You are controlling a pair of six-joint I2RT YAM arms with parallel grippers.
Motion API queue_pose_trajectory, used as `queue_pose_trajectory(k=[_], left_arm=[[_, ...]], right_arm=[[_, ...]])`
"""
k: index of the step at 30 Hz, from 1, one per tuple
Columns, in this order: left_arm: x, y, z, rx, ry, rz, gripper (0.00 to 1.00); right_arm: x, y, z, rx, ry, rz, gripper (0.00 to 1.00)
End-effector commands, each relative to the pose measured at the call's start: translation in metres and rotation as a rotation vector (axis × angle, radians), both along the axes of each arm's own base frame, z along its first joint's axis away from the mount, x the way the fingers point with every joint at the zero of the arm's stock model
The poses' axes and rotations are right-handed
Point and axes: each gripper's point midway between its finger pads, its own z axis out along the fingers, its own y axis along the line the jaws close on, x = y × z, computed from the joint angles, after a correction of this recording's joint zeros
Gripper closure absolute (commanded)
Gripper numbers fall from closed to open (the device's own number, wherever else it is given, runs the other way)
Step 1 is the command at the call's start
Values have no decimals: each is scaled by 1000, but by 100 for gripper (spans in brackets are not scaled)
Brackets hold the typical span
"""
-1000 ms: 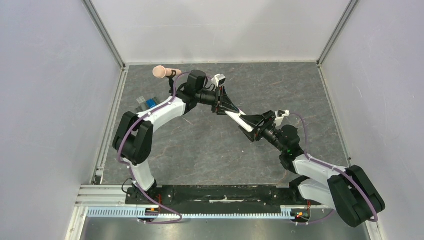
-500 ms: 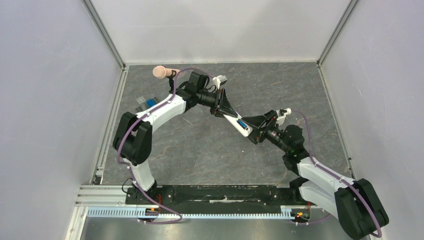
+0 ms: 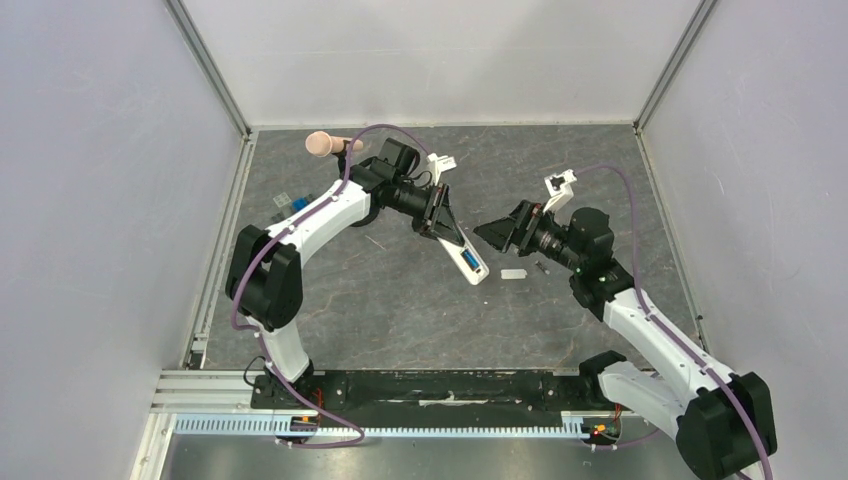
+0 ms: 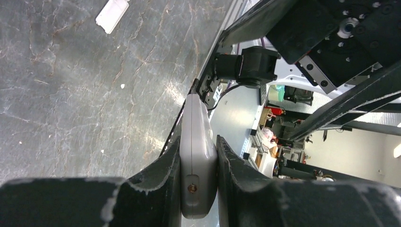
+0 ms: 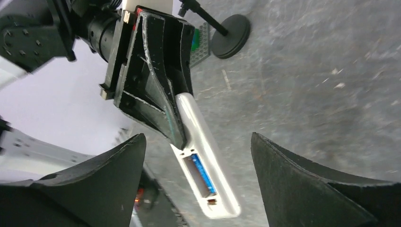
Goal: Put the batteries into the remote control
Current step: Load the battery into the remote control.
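Now the right claw (image 3: 497, 232) is standing clear of the remote control (image 3: 466, 259), whereas half a second ago it was closed in on the remote's lower end. It is gaping wide and carrying nothing. The remote is hanging above the desk (image 3: 400, 300) at centre frame, gripped at its upper end by the left claw (image 3: 447, 232), which is clamping it firmly between both fingers.

A blue battery (image 3: 468, 259) is sitting in the open compartment. This suggests that one cell is loaded and the right arm is retreating to fetch the next item. A small white piece (image 3: 513, 273), probably the compartment cover, is lying on the desk right of centre. Just beside it a thin dark object (image 3: 541, 267) is lying, possibly the grey battery; the overhead view is too coarse to confirm.

The right wrist view is showing the compartment (image 5: 201, 176) plainly: the blue cell is occupying one slot, with the neighbouring slot apparently vacant. The left wrist view is showing only the remote's smooth side (image 4: 196, 161) pinched between the fingers (image 4: 161, 175), plus the white piece (image 4: 112, 15) at the upper left. The pink microphone (image 3: 322, 144) is appearing only in the overhead view, at upper left.
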Motion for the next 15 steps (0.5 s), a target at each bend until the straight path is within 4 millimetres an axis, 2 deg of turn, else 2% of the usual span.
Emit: queue_pose_trajectory(k=[1,7,12,15], left_arm=[[-5,3,25,-35,-91,-35,98],[-6,2,29,-36,-77,-26,98],[-7,2,29,-31,-66,-25,98],[-8,3,27,-25,-61,-25,98]], right_arm=[[6,-10,-4,-249,-216,55,17],[1,-2,-3,-370,-358,125,28],[-14,21,0,-420,-438,201,33],[-17,27,-3,-439,-444,206,37]])
